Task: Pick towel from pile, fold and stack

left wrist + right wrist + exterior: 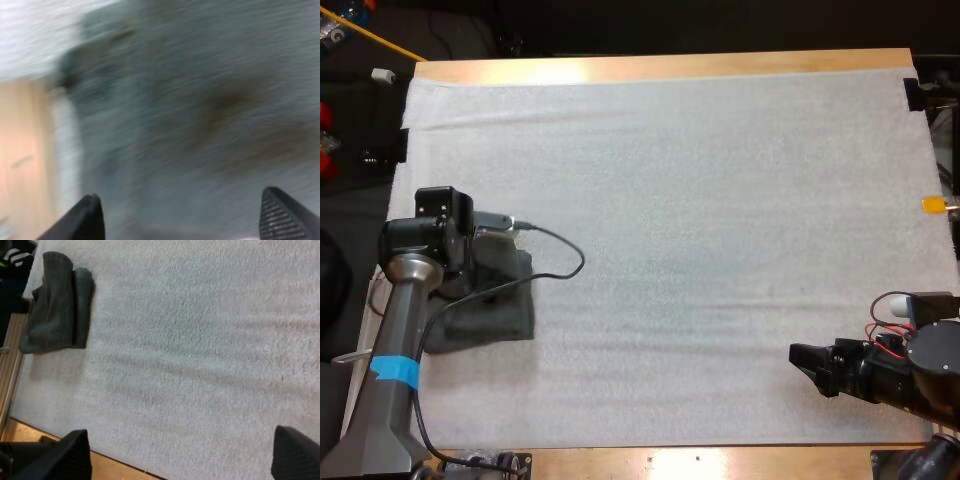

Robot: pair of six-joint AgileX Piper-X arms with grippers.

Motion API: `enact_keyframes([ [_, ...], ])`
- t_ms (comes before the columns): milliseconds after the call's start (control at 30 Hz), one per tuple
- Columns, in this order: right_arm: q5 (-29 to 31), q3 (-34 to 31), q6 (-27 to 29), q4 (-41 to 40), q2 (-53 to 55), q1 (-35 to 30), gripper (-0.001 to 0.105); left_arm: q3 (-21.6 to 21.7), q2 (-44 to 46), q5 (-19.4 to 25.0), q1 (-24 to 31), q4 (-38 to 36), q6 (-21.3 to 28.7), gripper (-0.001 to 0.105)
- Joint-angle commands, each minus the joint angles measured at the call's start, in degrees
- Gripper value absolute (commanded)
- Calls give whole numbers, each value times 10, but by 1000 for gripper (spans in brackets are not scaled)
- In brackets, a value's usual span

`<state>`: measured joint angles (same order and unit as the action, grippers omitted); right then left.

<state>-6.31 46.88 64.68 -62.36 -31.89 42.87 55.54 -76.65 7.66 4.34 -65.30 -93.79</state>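
While the left tool hangs wide over the towel, lengthwise along the white cloth's edge, right tool gapes empty.

The folded dark grey-green cloth towel lay on the flat white terry cloth by its left edge, the white cloth lay on the wooden table, the left gripper hung over the towel, and the right gripper sat well apart, over the white cloth's near right corner.
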Motion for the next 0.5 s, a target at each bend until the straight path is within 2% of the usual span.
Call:
enact_keyframes([
  [0, -4, 3, 7, 0, 1, 1, 71, 3, 3, -57, 0, 20, -13, 62],
  [167, -4, 3, 7, 0, 1, 1, 71, 3, 3, -97, 0, 69, -22, 62],
  [467, -4, 3, 7, 0, 1, 1, 71, 3, -59, -95, 0, 104, -23, 62],
])
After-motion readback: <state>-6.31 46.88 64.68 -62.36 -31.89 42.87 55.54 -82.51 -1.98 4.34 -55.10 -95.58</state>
